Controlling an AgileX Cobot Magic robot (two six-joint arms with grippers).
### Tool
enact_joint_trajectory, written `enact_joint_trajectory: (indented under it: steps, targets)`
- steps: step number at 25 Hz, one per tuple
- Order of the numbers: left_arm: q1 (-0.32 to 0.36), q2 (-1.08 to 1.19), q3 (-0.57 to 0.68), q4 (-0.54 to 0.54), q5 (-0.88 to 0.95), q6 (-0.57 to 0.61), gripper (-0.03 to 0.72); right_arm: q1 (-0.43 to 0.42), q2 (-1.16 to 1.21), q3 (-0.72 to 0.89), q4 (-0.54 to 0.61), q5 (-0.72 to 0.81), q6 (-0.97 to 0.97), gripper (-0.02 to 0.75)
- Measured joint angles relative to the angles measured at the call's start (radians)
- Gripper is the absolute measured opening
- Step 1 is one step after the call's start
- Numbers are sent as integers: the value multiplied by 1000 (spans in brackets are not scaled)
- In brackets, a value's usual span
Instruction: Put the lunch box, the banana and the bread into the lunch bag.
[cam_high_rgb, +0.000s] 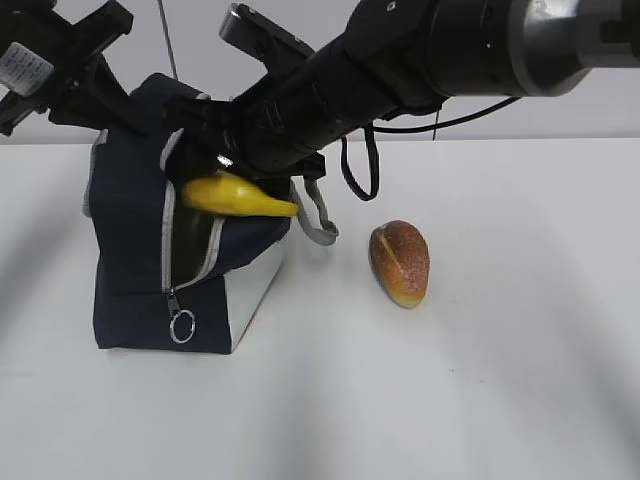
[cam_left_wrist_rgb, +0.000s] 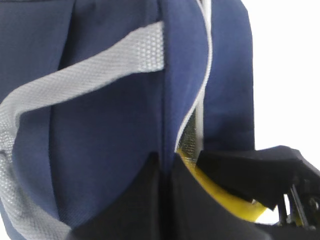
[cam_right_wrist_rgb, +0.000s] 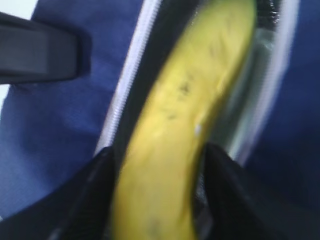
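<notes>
The navy lunch bag (cam_high_rgb: 135, 270) stands at the left with its zipper open. My right gripper (cam_high_rgb: 228, 168) is opening around the yellow banana (cam_high_rgb: 238, 196), which lies across the bag's opening, its tip pointing right. In the right wrist view the banana (cam_right_wrist_rgb: 185, 110) lies between my fingers (cam_right_wrist_rgb: 95, 195), over the foil-lined opening. My left gripper (cam_high_rgb: 105, 100) is shut on the bag's upper fabric (cam_left_wrist_rgb: 100, 150), which the fingers (cam_left_wrist_rgb: 137, 200) pinch. The bread (cam_high_rgb: 400, 262) lies on the table right of the bag. The lunch box is hidden.
The bag's grey handle (cam_high_rgb: 318, 220) hangs off its right side, and the zipper ring pull (cam_high_rgb: 182, 326) dangles at the front. The white table (cam_high_rgb: 480, 400) runs to the front and right. The right arm (cam_high_rgb: 450, 50) crosses above the bread.
</notes>
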Motion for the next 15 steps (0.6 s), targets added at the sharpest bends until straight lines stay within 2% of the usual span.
enact_joint_trajectory:
  steps: [2, 3, 7, 11, 15]
  targets:
    - [0, 0, 0, 0, 0, 0, -3, 0, 5, -1, 49, -9, -61, 533]
    - [0, 0, 0, 0, 0, 0, -3, 0, 7, -5, 66, -11, -83, 554]
    - [0, 0, 0, -1, 0, 0, -3, 0, 7, -41, 71, 7, -117, 578]
    - [0, 0, 0, -1, 0, 0, -3, -2, 7, -116, -30, 90, -123, 579]
    - [0, 0, 0, -1, 2, 0, -3, -17, 7, -188, -217, 219, -45, 580]
